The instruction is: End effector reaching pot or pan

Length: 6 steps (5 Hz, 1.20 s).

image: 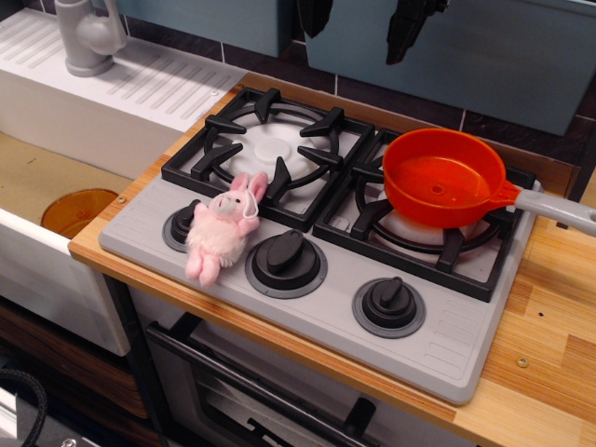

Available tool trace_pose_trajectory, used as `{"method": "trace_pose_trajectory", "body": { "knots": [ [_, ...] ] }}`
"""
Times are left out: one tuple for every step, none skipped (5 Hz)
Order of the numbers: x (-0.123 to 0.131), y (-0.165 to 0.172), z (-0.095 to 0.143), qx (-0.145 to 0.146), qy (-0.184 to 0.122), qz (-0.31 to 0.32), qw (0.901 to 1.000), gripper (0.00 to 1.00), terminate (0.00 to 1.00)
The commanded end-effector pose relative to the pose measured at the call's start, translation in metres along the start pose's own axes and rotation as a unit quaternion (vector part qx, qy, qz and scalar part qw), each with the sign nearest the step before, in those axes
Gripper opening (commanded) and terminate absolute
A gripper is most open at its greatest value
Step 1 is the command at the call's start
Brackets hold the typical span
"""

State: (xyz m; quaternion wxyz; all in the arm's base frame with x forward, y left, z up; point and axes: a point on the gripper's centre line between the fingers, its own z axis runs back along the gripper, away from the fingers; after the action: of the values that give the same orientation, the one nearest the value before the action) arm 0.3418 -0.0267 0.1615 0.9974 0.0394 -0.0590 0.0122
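Observation:
A small bright orange saucepan (438,177) with a long grey handle (559,210) sits on the right burner of the toy stove, its handle pointing right. It is empty. Only the two black fingertips (410,28) of my gripper (363,23) show, at the top edge of the view. They hang above and behind the stove, slightly left of the pan and well apart from it. The fingers stand wide apart with nothing between them. The crossbar and cables are out of view.
A pink plush bunny (223,228) lies on the grey stove panel (447,354) by the left knob. The left burner (275,149) is bare. A sink at left holds a dull orange-brown bowl (79,209), with a grey faucet (88,37) behind. Wooden counter (549,345) runs at right.

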Motion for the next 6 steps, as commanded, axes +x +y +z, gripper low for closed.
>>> {"method": "trace_pose_trajectory", "body": {
  "knots": [
    [0.0, 0.0, 0.0, 0.0, 0.0, 0.0, 1.0, 1.0, 0.0],
    [0.011, -0.007, -0.012, -0.006, -0.007, 0.008, 0.9999, 1.0, 0.0],
    [0.02, -0.017, -0.027, -0.001, -0.03, 0.007, 0.9995, 1.0, 0.0],
    [0.026, -0.019, -0.041, -0.001, -0.052, 0.007, 0.9986, 1.0, 0.0],
    [0.028, -0.023, -0.061, -0.003, -0.072, 0.01, 0.9973, 1.0, 0.0],
    [0.023, -0.027, -0.074, -0.008, -0.08, 0.013, 0.9967, 1.0, 0.0]
  ]
}}
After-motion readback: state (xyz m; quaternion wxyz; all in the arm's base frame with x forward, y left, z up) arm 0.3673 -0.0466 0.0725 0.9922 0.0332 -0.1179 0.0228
